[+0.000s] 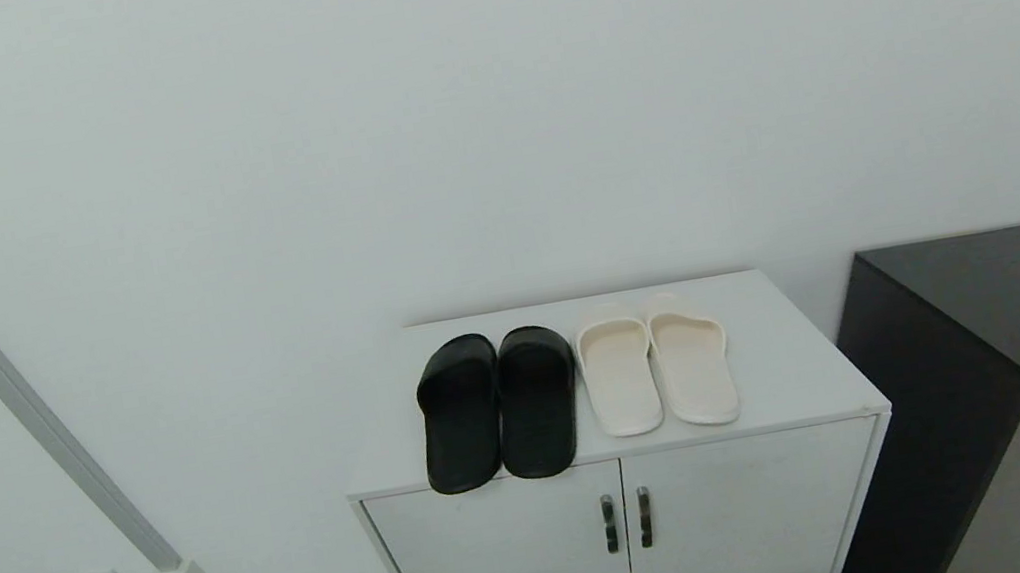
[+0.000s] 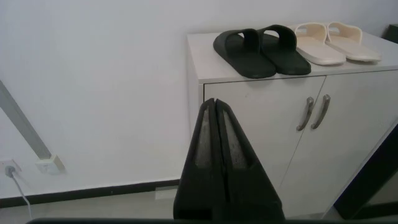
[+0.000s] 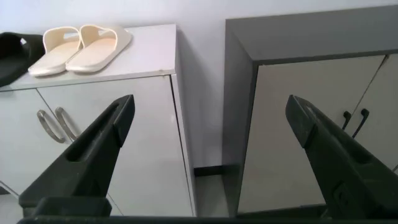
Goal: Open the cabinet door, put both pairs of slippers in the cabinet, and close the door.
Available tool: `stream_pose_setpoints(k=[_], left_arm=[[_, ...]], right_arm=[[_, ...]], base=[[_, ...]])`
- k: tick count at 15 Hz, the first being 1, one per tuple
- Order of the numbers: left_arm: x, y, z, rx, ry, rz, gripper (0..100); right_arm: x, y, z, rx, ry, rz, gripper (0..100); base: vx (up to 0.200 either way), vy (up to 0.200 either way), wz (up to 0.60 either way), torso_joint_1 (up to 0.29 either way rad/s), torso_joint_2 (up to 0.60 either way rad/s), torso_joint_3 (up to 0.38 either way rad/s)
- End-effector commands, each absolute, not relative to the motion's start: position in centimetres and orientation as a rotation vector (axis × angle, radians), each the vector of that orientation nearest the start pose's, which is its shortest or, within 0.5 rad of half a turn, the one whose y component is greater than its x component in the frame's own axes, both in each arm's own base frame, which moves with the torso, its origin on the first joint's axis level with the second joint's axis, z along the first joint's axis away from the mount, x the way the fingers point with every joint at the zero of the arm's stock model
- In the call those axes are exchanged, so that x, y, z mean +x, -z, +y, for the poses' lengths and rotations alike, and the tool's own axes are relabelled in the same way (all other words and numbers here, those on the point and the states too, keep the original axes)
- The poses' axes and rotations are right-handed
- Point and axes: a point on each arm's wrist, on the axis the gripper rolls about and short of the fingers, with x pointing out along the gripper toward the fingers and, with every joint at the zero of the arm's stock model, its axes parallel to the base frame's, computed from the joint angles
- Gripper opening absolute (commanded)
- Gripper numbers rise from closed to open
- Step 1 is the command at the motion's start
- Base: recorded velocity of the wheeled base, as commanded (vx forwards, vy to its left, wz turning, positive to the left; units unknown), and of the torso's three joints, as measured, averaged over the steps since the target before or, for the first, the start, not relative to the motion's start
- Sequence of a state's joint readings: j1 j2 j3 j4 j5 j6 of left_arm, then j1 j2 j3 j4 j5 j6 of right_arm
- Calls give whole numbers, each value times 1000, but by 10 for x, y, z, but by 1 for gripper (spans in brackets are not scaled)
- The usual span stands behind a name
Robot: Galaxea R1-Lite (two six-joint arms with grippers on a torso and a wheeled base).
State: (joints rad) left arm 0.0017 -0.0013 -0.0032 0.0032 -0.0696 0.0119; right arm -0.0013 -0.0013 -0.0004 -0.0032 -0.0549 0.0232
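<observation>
The left claw (image 2: 215, 104) has its dark fingers pressed together, empty, in front of the white two-door cabinet (image 1: 756, 513). The right claw (image 3: 210, 106) has its fingers spread wide apart, gripping nothing. In the head view the white cabinet stands at lower centre, both doors shut, its metal handles (image 1: 644, 515) side by side at the seam. Its inside is hidden. On its top lie the pair of black rubber slippers (image 1: 498, 410), left, heels at the front edge, and the pair of cream rubber slippers (image 1: 657, 374) just beside, right. A dark grey cabinet (image 1: 978, 307) stands at lower right.
</observation>
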Motion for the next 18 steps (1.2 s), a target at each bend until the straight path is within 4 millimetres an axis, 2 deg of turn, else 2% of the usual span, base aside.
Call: stream_pose_setpoints(k=[1, 3, 4, 5, 7, 9, 11, 12, 14, 15, 16, 18], left_arm=[[-23, -76, -2, 12, 67, 0, 0], [-23, -76, -2, 15, 69, -2, 0], [-23, -76, -2, 17, 67, -2, 0], [-23, -76, -2, 17, 67, -2, 0], [-23, -76, -2, 17, 67, -2, 0], [-23, -76, -2, 15, 67, -2, 0], [-23, -76, -2, 17, 69, -1, 0], [-23, -76, -2, 17, 69, -2, 0], [-23, -76, -2, 17, 69, -1, 0], [-23, -76, -2, 17, 69, -2, 0], [-23, -76, -2, 17, 69, -2, 0], [-23, -76, -2, 15, 69, -2, 0]], right_arm=[[-23, -76, -1, 18, 55, -4, 100], [-24, -83, -1, 35, 58, -29, 100], [-26, -117, -2, 155, 42, -52, 100], [-17, -129, -1, 200, 33, 11, 100], [0, -125, 1, 105, -53, 152, 100], [20, -135, 2, 107, -99, 226, 100], [58, -154, 6, 100, -141, 259, 100], [80, -162, 12, 91, -176, 272, 100], [111, -169, 29, 61, -180, 293, 100], [115, -170, 35, 55, -187, 292, 100], [133, -173, 60, 63, -205, 285, 100], [156, -173, 90, 75, -222, 297, 100]], base=[[0, 0, 0, 0, 0, 0], [0, 0, 0, 0, 0, 0], [0, 0, 0, 0, 0, 0], [0, 0, 0, 0, 0, 0], [0, 0, 0, 0, 0, 0], [0, 0, 0, 0, 0, 0], [0, 0, 0, 0, 0, 0], [0, 0, 0, 0, 0, 0], [0, 0, 0, 0, 0, 0], [0, 0, 0, 0, 0, 0], [0, 0, 0, 0, 0, 0], [0, 0, 0, 0, 0, 0]])
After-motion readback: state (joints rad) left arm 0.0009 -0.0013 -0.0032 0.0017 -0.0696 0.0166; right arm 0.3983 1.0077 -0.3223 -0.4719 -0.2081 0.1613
